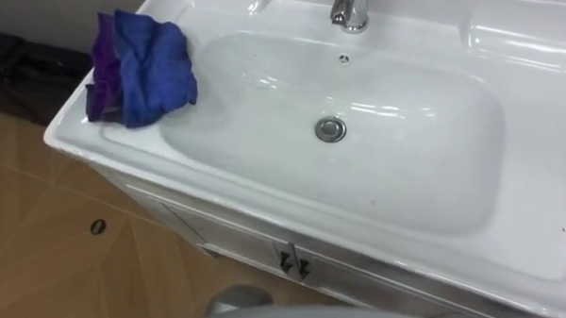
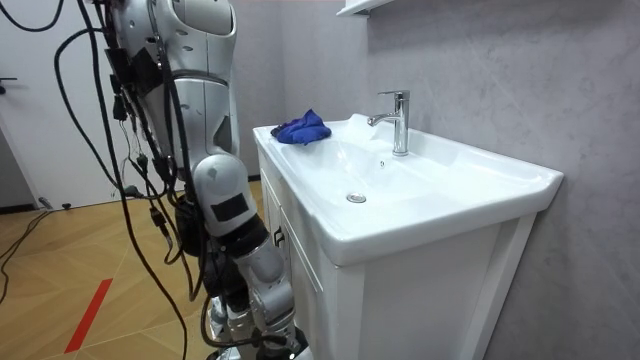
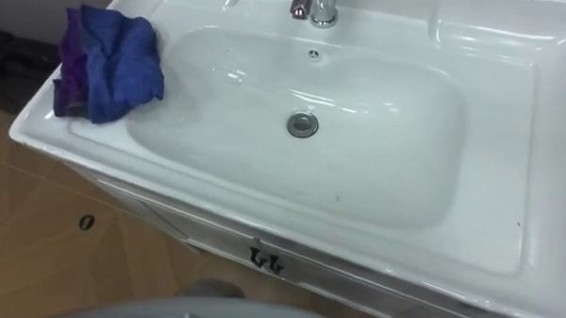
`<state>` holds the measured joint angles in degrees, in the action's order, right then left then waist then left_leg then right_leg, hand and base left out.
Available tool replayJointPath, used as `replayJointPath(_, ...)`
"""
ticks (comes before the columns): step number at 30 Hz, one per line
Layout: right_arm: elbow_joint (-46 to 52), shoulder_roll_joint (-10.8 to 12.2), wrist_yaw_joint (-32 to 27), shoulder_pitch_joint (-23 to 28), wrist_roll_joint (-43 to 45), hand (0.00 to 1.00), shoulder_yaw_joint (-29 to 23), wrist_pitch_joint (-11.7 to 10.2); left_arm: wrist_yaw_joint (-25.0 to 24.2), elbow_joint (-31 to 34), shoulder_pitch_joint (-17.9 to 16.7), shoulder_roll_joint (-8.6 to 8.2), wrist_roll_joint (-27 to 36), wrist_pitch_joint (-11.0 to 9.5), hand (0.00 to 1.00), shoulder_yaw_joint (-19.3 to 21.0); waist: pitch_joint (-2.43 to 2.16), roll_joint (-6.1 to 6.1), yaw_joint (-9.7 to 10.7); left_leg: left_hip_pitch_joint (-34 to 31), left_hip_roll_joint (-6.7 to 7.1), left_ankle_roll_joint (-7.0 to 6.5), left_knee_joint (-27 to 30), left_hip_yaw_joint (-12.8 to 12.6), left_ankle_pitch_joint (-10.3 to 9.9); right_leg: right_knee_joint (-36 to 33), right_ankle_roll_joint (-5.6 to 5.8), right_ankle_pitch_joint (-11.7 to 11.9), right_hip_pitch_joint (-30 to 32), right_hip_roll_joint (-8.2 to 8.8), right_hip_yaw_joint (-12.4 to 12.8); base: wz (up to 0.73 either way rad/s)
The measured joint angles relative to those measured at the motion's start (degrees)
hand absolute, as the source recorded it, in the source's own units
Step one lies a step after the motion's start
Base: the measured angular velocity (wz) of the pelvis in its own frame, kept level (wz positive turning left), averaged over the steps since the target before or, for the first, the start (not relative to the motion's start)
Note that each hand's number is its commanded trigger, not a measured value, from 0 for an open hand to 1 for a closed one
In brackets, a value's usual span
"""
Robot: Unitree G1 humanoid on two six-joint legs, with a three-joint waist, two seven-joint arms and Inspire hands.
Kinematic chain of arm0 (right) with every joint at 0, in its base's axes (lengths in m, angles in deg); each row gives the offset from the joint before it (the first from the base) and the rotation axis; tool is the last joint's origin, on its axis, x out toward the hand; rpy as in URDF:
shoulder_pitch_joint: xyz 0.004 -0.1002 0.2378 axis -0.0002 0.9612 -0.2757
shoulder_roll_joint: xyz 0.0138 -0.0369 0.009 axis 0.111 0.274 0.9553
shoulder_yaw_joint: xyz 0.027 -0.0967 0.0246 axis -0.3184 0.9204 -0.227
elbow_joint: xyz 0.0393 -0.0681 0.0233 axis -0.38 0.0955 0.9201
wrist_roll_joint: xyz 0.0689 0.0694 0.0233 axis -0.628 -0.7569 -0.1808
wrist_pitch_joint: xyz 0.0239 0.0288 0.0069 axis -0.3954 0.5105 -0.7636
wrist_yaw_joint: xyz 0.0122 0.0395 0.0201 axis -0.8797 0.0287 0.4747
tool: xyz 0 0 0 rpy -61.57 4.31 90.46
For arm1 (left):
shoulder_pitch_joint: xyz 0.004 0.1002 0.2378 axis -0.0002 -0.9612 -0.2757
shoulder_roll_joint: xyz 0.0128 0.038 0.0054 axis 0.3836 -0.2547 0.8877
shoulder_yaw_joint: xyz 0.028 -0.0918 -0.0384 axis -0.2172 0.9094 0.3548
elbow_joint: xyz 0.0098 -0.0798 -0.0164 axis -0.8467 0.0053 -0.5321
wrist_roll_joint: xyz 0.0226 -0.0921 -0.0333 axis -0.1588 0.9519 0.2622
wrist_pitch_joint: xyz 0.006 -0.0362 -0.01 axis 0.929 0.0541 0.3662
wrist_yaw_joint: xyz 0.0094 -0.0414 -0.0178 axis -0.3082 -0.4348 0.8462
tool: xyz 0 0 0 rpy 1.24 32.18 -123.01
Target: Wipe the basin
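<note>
The cloth (image 1: 140,67) lies bunched on the basin (image 1: 507,233) rim by the bowl, fitting either a wipe ahead or one finished; hand state can't be told.

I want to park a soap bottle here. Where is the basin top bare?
The flat rim right of the bowl, and the back ledge right of the tap, are bare. The left corner is crowded: a crumpled blue cloth covers it.
</note>
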<state>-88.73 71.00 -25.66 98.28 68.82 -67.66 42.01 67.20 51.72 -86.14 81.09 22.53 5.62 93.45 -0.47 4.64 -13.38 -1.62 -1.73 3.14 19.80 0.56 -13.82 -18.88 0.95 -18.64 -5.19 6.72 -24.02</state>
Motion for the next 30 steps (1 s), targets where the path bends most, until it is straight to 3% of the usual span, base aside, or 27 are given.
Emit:
replayJointPath(2, -0.01, -0.12, 0.62, 0.08, 0.18, 0.00, -0.10, -0.17, 0.02, -6.44, -0.81, -0.01, 0.66, -0.54, 0.00, 0.04, -0.13, -0.35, -0.82, -0.01, 0.30, -0.08, 0.04, 0.09, 0.05, -0.98, 0.10, -0.30, 0.50, 0.20, 0.21, -0.03)
replayJointPath(6, -0.70, -0.59, 1.75, -0.22, -0.06, 0.00, -0.14, -1.48, -0.04, -16.34, -1.34, -0.28, 0.63, -2.22, 0.00, 0.02, -0.29, -0.74, -0.51, 0.22, 0.46, -0.11, 0.03, 0.09, 0.06, -1.44, 0.20, -0.37, 0.44, 0.45, 0.24, -0.01)
replayJointPath(11, -3.31, -0.93, 2.11, -1.23, -0.02, 0.00, -0.15, -2.78, -3.26, -24.23, -3.94, -4.64, 0.53, -4.38, 0.00, -0.63, -0.23, -1.12, 0.59, 0.53, 0.65, -0.32, 0.05, 0.01, 0.20, -2.40, 0.25, -0.89, 0.25, 1.28, 0.08, 0.02)
replayJointPath(13, -4.54, -0.86, 2.41, -1.67, -0.22, 0.00, -0.12, -3.03, -4.69, -26.93, -4.13, -5.47, 0.53, -4.38, 0.00, -2.35, -0.24, -1.70, 0.85, 0.63, 0.85, -0.43, 0.04, 0.02, 0.31, -3.10, 0.28, -1.39, 0.27, 1.70, -0.05, 0.09)
replayJointPath(17, -5.73, -0.89, 2.35, -2.27, -2.20, 0.00, 0.02, -3.10, -6.72, -29.29, -5.33, -6.97, 0.41, -4.36, 0.00, -8.06, 0.04, -2.91, 2.39, 0.20, 0.75, -0.43, 0.93, 0.03, 0.32, -3.22, 0.23, -1.51, 0.18, 1.69, -0.32, 0.04)
replayJointPath(24, -9.53, -0.62, 2.40, -4.43, -3.28, 0.00, 1.89, -3.51, -9.27, -30.69, -4.45, -8.15, -0.79, -5.19, 0.00, -14.59, 0.13, -3.42, 5.04, 0.72, 0.66, -0.45, 0.58, -0.95, 0.31, -3.00, 0.31, -1.39, 0.19, 1.61, 0.45, -0.06)
replayJointPath(27, -9.71, -0.16, 2.69, -4.29, -4.28, 0.00, 2.29, -3.51, -10.94, -30.76, -4.12, -8.37, -2.06, -5.16, 0.00, -16.08, 0.40, -4.00, 6.40, 1.36, 0.59, -0.45, -0.25, -1.44, 0.31, -2.73, 0.29, -1.28, -0.02, 1.57, 0.58, -0.06)
replayJointPath(30, -9.74, 0.58, 2.79, -4.42, -3.98, 0.00, 2.34, -3.44, -11.42, -30.72, -1.83, -8.46, -4.71, -5.10, 0.00, -16.33, 1.02, -4.88, 7.08, 1.31, 0.56, -0.45, -0.29, -1.85, 0.31, -2.70, 0.29, -1.27, 0.14, 1.63, 0.65, -0.03)
